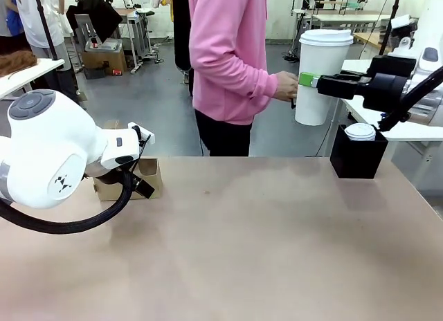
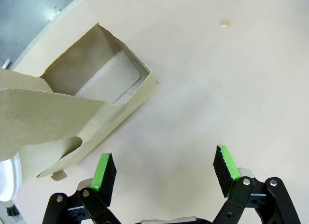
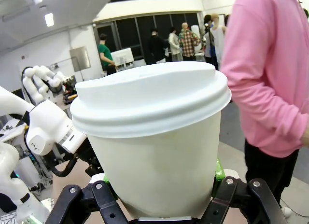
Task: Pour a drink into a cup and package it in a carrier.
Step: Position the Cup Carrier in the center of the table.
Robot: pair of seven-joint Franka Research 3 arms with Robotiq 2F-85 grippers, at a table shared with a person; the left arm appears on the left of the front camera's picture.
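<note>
My right gripper (image 1: 315,81) is shut on the cup (image 1: 322,75), a tall white paper cup with a white plastic lid, held upright in the air beyond the table's far right edge. In the right wrist view the cup (image 3: 154,137) sits between the green pads (image 3: 218,170). A person's hand (image 1: 285,86) is right beside it. The drink is hidden. The carrier (image 1: 131,184), brown cardboard, stands at the table's left. My left gripper (image 2: 166,168) hangs open just above the table beside the carrier (image 2: 96,93), with nothing between its fingers.
A black box (image 1: 357,155) holding a shorter white lidded cup (image 1: 360,131) stands at the far right of the table (image 1: 263,238). The person in a pink top (image 1: 228,51) stands at the far side. My left arm (image 1: 48,158) bulks large at the front left.
</note>
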